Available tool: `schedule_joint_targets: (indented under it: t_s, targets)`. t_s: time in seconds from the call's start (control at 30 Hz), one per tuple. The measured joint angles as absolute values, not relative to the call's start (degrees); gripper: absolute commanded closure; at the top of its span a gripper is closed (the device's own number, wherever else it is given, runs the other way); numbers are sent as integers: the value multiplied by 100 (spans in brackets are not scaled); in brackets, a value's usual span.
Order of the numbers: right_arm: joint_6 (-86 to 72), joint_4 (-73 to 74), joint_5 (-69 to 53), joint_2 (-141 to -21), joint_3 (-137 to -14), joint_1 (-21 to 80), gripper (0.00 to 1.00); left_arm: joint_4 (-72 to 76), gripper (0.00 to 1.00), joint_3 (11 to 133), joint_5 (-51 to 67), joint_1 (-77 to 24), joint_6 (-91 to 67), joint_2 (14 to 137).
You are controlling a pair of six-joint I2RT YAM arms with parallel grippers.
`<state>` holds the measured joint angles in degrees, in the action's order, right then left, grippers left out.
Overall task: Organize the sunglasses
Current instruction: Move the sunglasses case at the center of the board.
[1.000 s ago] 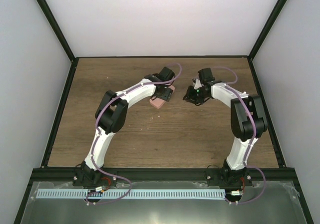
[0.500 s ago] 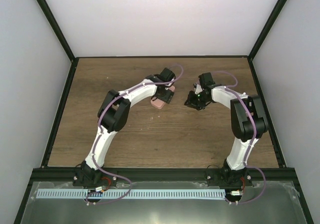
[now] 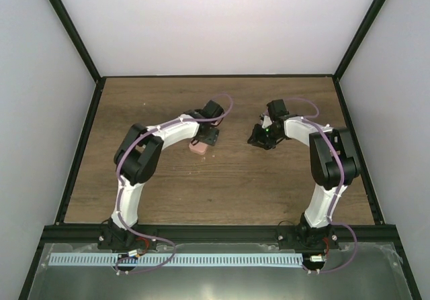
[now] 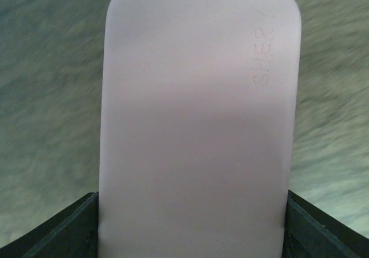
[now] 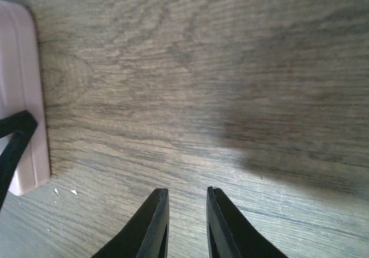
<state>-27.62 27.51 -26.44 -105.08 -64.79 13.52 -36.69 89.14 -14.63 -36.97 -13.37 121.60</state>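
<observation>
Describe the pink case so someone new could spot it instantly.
Look at the wooden table between the white walls, then at the left gripper near its middle. The pink case sits between its fingers: a smooth rounded oblong, the only pale pink thing there, with faint embossed lettering along one edge.

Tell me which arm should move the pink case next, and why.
Left. The left gripper already straddles the pink case, which fills its wrist view between the jaws. The right gripper points at bare table with jaws nearly together, the case only at its view's left edge.
</observation>
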Motion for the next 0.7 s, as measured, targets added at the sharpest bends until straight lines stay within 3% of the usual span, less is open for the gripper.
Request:
schedule_joint_targets:
  t_s: [0.3,0.53,0.7]
  targets:
    - [-2762,2733,-2727,-10541,-6329,1352,77,-3667,38,7811,-1678,-3468,-1850,11389]
    - [-2740,2733,-2738,-10541,-6278,1352,76,-3566,11,7548,-1557,-3341,-2071,11209]
    - [-2657,2735,-2598,-10516,-6278,1352,77,-3479,0,7487,-1535,-3336,-2104,11026]
